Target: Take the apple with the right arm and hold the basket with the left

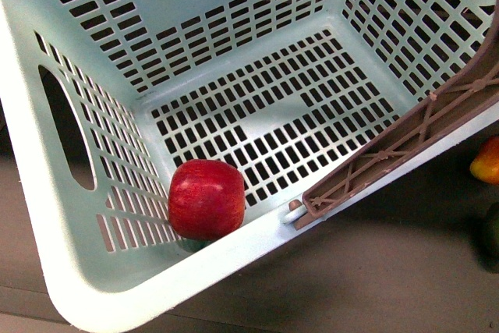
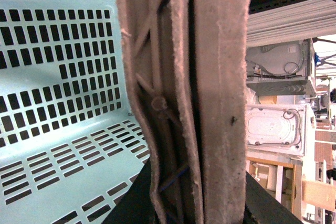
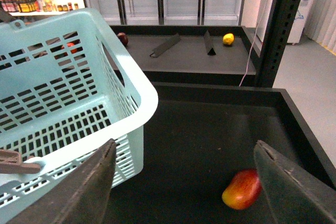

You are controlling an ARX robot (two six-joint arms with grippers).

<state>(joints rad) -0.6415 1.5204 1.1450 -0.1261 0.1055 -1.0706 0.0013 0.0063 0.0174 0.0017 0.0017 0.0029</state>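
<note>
The apple [image 1: 207, 199] lies inside the basket [image 1: 234, 259], settled in the near left corner, touching the slotted floor and resting against the near wall. The basket hangs tilted, so that corner is its low spot. The left gripper [image 2: 194, 211] is closed around the brown handle [image 2: 210, 77]. The handle fills that wrist view, so I can only guess how much of the bar the jaws cover, but they stand hard against both its sides. The right gripper [image 3: 189, 182] is spread wide and empty, outside the basket beside its rounded corner, over the dark bin [image 3: 310, 129].

With the apple already in, I judge the work now is holding steady. Keep the left grip firm and the tilt unchanged so the apple does not roll across the floor. Move the right arm away from the rim, not across it.

Room is fair. Beneath the right gripper the bin floor is open except for an orange-red fruit [image 3: 241, 190] near one finger, with a dark green fruit [image 1: 491, 233] lying near it. The bin's raised wall and a black post [image 3: 283, 24] bound the far side.
</note>
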